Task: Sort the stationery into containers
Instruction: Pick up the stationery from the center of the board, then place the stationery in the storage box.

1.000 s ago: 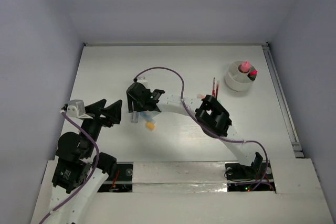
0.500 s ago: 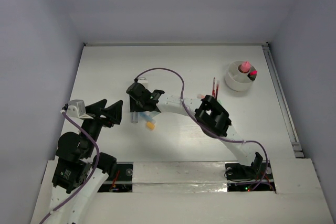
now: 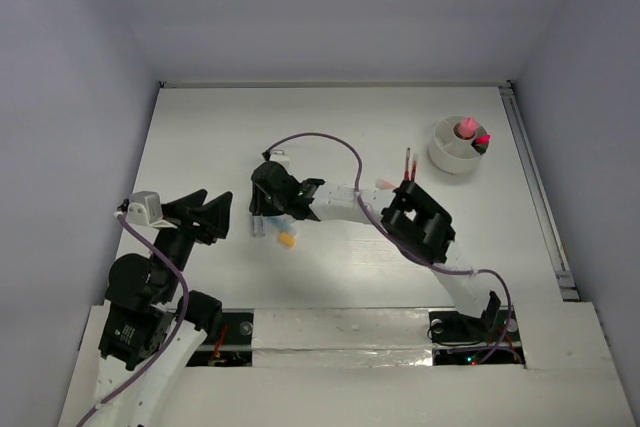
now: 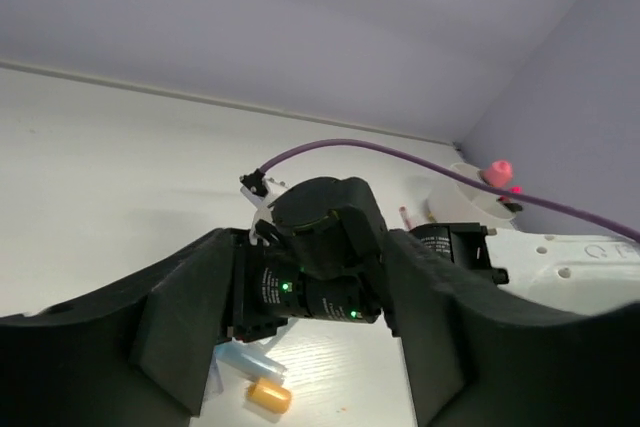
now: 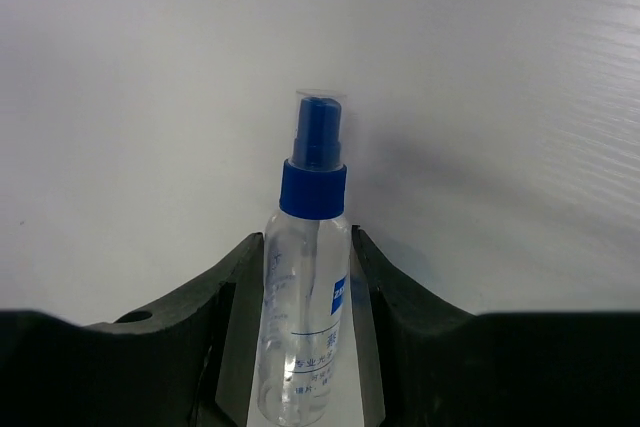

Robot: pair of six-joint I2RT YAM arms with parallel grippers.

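Note:
My right gripper (image 5: 305, 244) is shut on a small clear spray bottle (image 5: 308, 287) with a blue cap, which lies on the white table. From above, this gripper (image 3: 264, 211) is left of centre and the bottle's tip (image 3: 257, 228) pokes out below it. A short orange marker (image 3: 287, 240) lies just beside it and also shows in the left wrist view (image 4: 268, 394). The white round cup (image 3: 455, 147) at the far right holds a pink marker (image 3: 466, 127) and a red item (image 3: 482, 139). Two thin red pens (image 3: 410, 165) lie left of the cup. My left gripper (image 3: 203, 215) is open and empty, to the left.
The right arm's elbow (image 3: 420, 222) and purple cable (image 3: 320, 139) stretch across the table's middle. A metal rail (image 3: 535, 187) runs along the right edge. Grey walls close in the left, back and right sides.
The right gripper has shifted slightly right and toward the near edge over the spray bottle, and its elbow has moved right. The left arm has barely moved.

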